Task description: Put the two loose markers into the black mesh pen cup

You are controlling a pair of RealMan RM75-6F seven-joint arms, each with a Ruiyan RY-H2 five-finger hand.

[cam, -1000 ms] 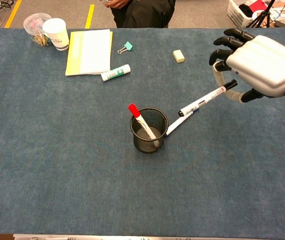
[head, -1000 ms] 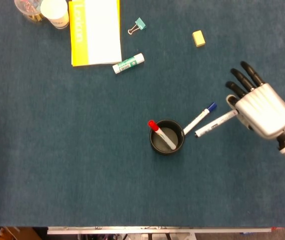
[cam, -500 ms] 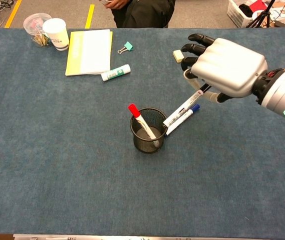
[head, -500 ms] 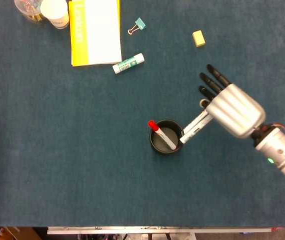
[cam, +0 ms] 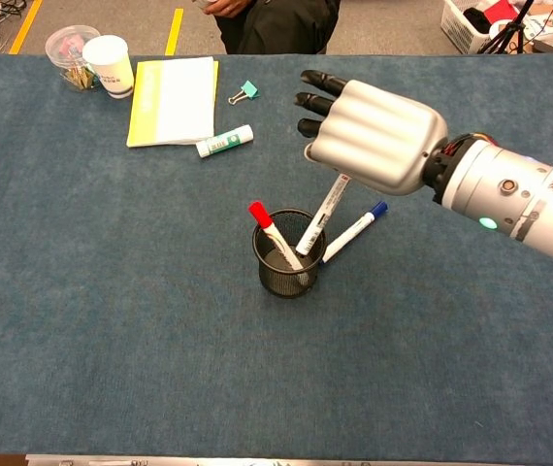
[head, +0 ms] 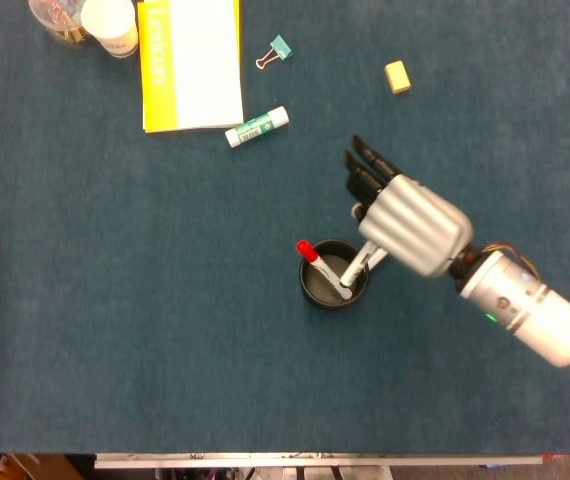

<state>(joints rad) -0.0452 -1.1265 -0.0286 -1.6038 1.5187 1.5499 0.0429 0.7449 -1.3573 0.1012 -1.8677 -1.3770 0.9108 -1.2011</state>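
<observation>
Office desk: notebook [cam: 172,100], glue stick [cam: 224,141].

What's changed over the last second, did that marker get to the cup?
The right hand swung in from the right, carrying the black-tipped marker; its lower end now sits inside the black mesh pen cup, still held. The blue-capped marker stayed on the table beside the cup, and the red-capped marker stayed inside.

Table [cam: 112,320] is covered in matt blue felt-like cloth, slightly fuzzy. Pen cup [cam: 288,254] is seen as black wire mesh, matt. Right hand [cam: 374,136] is shelled in smooth silver plastic with a satin sheen; fingers [cam: 317,101] are finished in black. Notepad [cam: 172,98] is paper.
</observation>
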